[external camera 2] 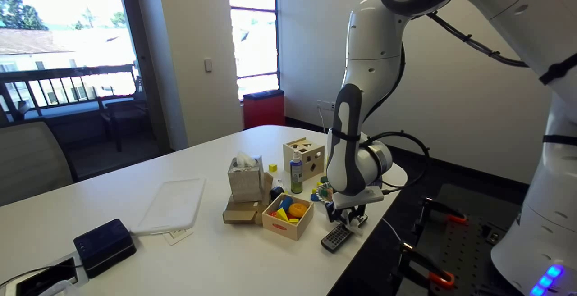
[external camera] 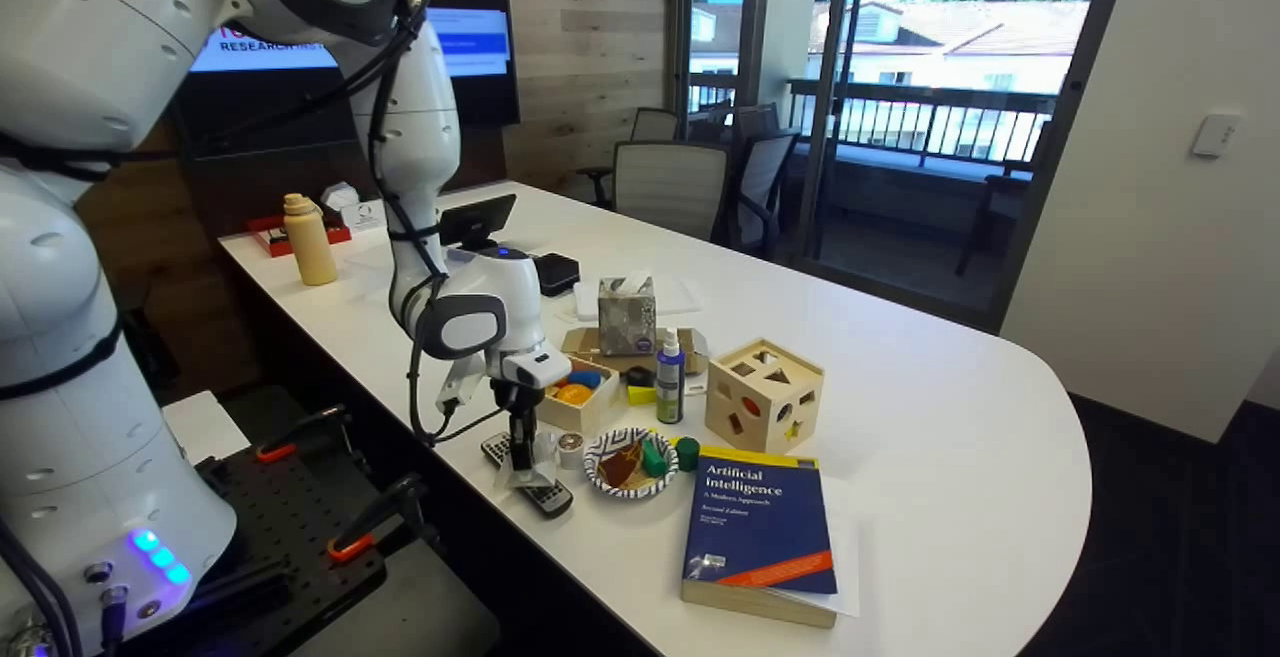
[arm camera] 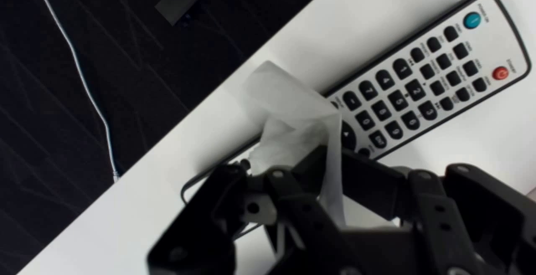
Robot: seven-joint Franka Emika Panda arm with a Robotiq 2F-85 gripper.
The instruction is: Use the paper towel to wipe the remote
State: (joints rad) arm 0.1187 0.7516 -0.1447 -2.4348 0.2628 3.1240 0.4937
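Observation:
The remote (arm camera: 423, 78) lies flat on the white table near its edge, with a light grey face, black rim, dark buttons and one blue and one red button. It also shows in both exterior views (external camera: 548, 500) (external camera 2: 334, 239). My gripper (arm camera: 335, 162) is shut on a thin white paper towel (arm camera: 289, 99), pinched between the fingertips. The towel hangs over the lower half of the remote and hides part of its buttons. The gripper points down above the remote in both exterior views (external camera: 522, 462) (external camera 2: 346, 217). Whether the towel presses on the remote I cannot tell.
A patterned bowl (external camera: 590, 482) and a small roll (external camera: 570, 450) stand beside the gripper. A wooden box of toys (external camera 2: 288, 230), a spray bottle (external camera 2: 296, 174), a tissue box (external camera 2: 245, 181), a shape cube (external camera: 760, 407) and a blue book (external camera: 760, 527) are nearby. The table edge runs close to the remote.

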